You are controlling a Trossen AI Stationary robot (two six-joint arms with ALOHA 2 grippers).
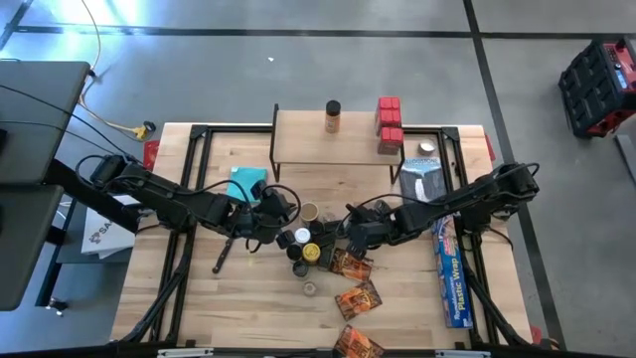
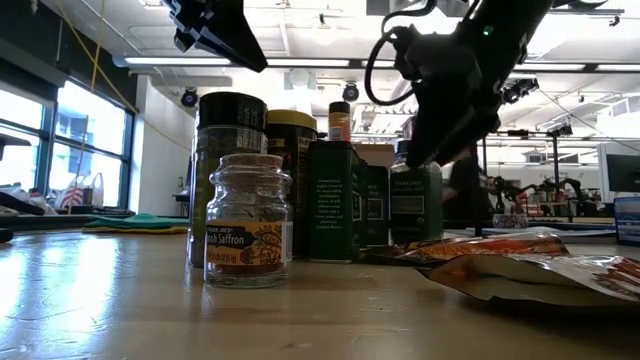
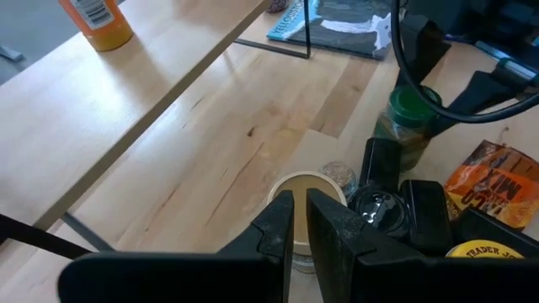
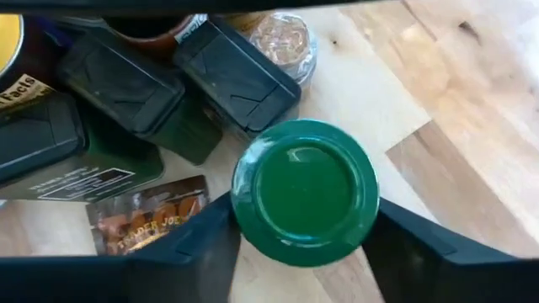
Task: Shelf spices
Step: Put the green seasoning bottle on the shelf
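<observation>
Several spice jars [image 1: 306, 247] stand bunched at the table's middle, with orange-brown packets [image 1: 358, 296] nearer the front. The shelf [image 1: 338, 139] at the far edge bears one jar [image 1: 332, 116] and red boxes [image 1: 389, 124]. My right gripper [image 4: 307, 244] is down at the bunch's right side, shut on a green-lidded jar [image 4: 305, 189]. My left gripper [image 3: 301, 220] is shut and empty. It hangs above the bunch's left side, over a tan-lidded jar [image 3: 307, 187], and shows high up in the low view [image 2: 215, 25]. My right gripper holds the green-lidded jar by its body just under the lid [image 4: 253, 240], pinched between the two fingers [image 4: 206, 252], one on either side. The lid hides the places of contact. The fingers slant down from the table's right. The jar stands upright [image 2: 415, 200], seemingly with its base on the table.
A clear saffron jar [image 2: 247, 235] stands apart toward the front. A teal cloth [image 1: 246, 184] lies behind the left gripper. A blue plastic-wrap box [image 1: 452, 268] lies along the right side, with a flat pack [image 1: 425, 181] beside the shelf's right end.
</observation>
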